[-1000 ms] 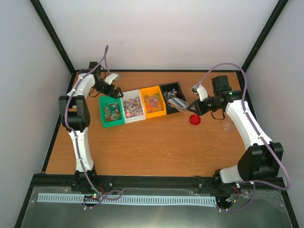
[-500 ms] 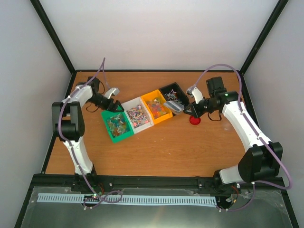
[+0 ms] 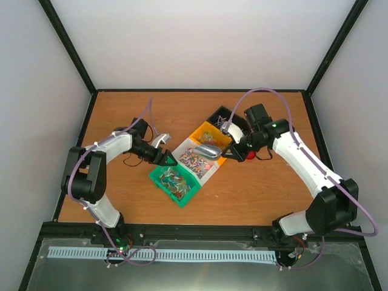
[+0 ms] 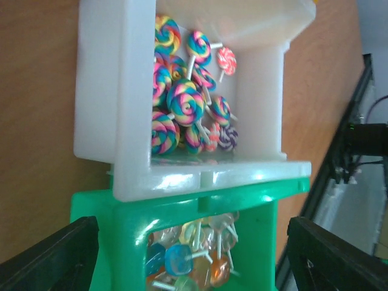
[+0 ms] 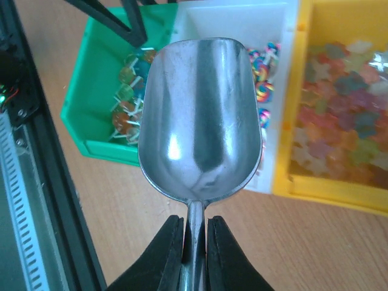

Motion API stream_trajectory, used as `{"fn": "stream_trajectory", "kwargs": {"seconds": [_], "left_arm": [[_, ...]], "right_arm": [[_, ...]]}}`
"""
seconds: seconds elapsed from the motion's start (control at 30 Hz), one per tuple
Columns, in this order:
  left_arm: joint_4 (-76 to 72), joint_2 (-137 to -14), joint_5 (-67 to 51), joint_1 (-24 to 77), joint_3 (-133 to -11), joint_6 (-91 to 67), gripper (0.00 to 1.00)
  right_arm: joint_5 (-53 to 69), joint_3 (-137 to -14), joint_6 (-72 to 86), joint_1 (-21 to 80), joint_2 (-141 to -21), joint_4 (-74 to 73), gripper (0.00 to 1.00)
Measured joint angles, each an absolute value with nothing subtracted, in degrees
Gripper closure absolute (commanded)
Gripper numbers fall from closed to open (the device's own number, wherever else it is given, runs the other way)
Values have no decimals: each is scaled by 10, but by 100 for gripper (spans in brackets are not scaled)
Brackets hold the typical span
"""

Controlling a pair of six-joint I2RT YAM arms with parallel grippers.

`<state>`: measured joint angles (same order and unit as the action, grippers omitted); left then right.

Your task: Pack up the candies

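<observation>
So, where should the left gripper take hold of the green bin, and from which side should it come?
Probably the rim of an outer wall of the green bin, on the side toward the left gripper, coming from above with one finger inside and one outside. That wall is thin, upright and free; the white bin sits tight against another side, so nothing fits there.

My left arm (image 3: 115, 143) sits low with the elbow bent, left tool (image 3: 171, 162) aimed at 4 o'clock, fingers (image 4: 51, 257) spread wide. My right arm (image 3: 298, 159) reaches toward 8 o'clock, right tool (image 3: 234, 151) clamped on the scoop (image 5: 200, 121) handle.
</observation>
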<state>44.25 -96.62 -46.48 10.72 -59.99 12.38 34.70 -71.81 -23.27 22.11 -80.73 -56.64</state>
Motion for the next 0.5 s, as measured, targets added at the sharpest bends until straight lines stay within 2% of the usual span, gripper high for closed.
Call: {"fn": "stream_trajectory", "kwargs": {"seconds": [0.2, 0.5], "left_arm": [[378, -946, -494, 118, -554, 51, 9], [308, -804, -469, 114, -502, -11, 10]], "right_arm": [[328, -717, -253, 293, -785, -592, 97], [274, -695, -255, 415, -774, -618, 97]]}}
